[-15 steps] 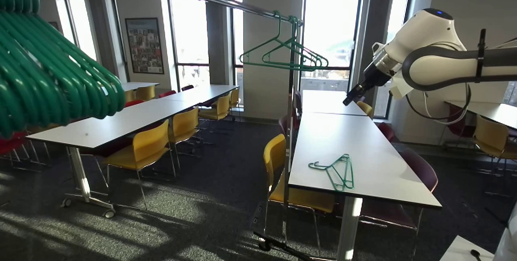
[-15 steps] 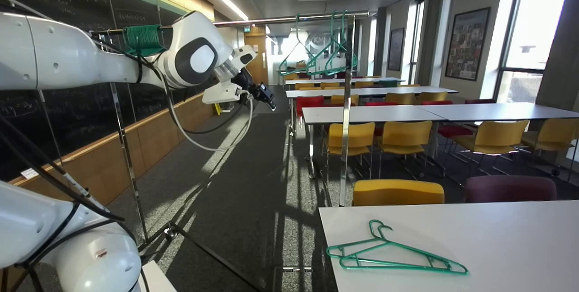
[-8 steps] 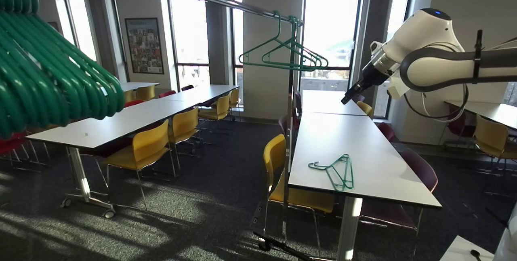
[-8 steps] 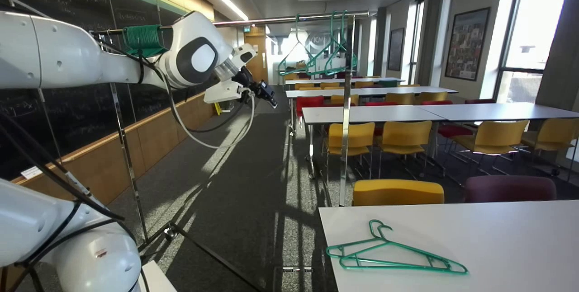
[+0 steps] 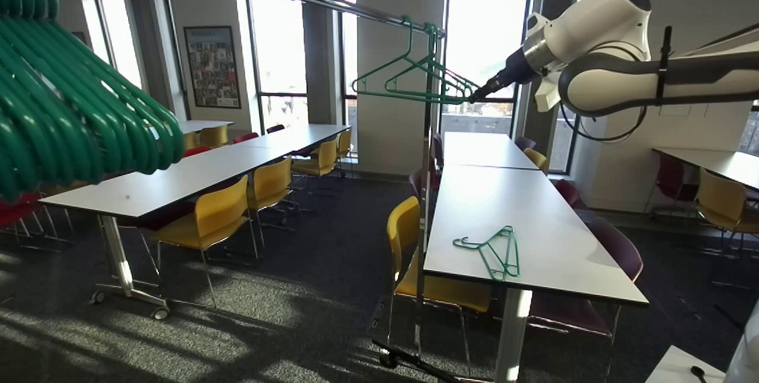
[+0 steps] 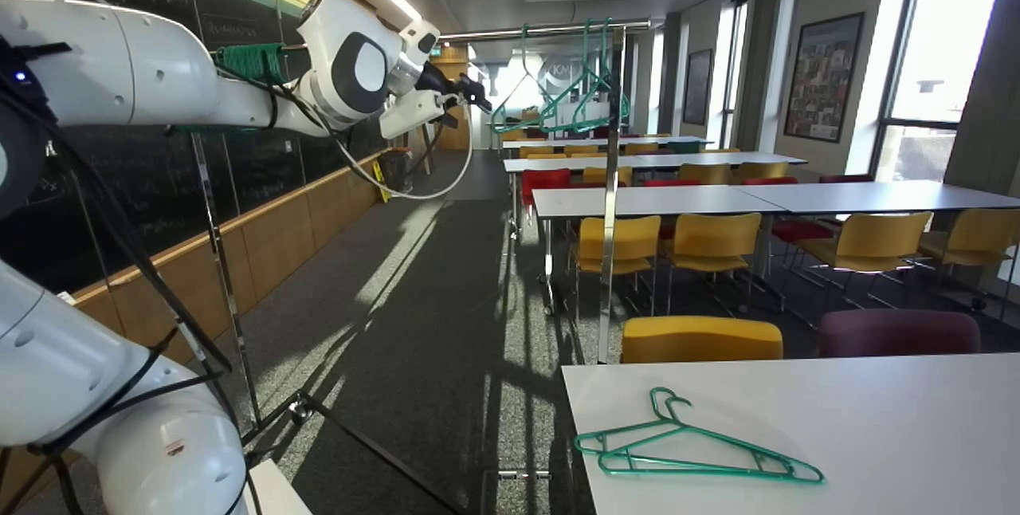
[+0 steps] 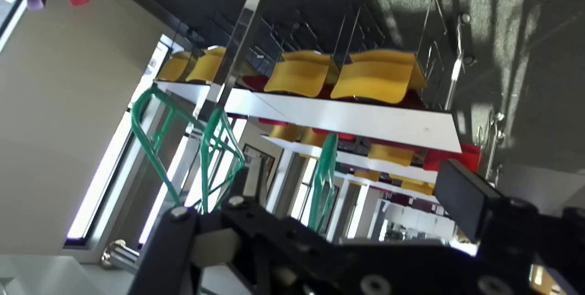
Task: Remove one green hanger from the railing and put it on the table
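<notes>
Several thin green hangers hang on the railing [image 5: 332, 0] [image 6: 550, 33], near its upright. The outermost hanger [image 5: 391, 96] [image 6: 523, 53] stands a little apart from the others. My gripper [image 5: 477, 96] [image 6: 478, 92] [image 7: 355, 176] is open at the lower corner of these hangers. In the wrist view one green hanger [image 7: 322, 181] shows end-on between the spread fingers, nearer the left finger; other hangers [image 7: 151, 144] are left of that finger. I cannot tell whether a finger touches any. On the white table [image 5: 504, 205] [image 6: 876, 435] lie what look like two overlapping green hangers [image 5: 514, 252] [image 6: 749, 447].
A big bunch of green hangers [image 5: 89, 104] [image 6: 251, 64] hangs at the railing's far end. The chrome upright [image 5: 424, 193] [image 6: 610, 236] [image 7: 237, 39] stands between railing and floor beside the table. Yellow chairs [image 5: 406, 235] [image 6: 701, 340] stand along the table.
My gripper has risen and moved from over the table side toward the hanging hangers, so its tip now overlaps their corner. The hangers on the railing and table have not visibly moved.
</notes>
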Motion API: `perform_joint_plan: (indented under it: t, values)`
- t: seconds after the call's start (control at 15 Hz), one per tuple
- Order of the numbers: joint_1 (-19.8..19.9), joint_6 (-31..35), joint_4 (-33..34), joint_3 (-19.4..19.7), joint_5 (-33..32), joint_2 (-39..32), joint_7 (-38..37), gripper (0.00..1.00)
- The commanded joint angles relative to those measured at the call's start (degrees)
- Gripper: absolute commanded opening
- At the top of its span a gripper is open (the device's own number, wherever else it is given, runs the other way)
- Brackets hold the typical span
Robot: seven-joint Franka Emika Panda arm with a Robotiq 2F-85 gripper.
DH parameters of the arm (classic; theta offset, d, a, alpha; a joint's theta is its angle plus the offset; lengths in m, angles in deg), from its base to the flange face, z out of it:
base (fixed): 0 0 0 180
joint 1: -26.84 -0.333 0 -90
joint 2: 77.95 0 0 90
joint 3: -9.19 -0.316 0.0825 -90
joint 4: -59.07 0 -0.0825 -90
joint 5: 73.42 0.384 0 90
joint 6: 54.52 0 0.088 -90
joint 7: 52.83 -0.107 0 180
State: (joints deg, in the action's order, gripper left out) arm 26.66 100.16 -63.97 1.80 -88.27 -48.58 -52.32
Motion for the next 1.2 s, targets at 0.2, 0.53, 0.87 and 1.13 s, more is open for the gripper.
perform_joint_plan:
  t: [0.2, 0.53, 0.87, 1.13]
  values:
    - [-2.2, 5.1, 11.0, 0.5, 3.9, -9.1, 0.8, 1.00]
    - [-2.1, 4.8, 10.0, 0.0, 4.2, -9.2, 0.3, 1.00]
    - [-0.5, 2.4, 7.6, 0.1, 3.1, -8.4, -0.7, 1.00]
    - [-1.2, 1.1, 6.6, 1.3, 4.8, -8.5, 0.1, 0.75]
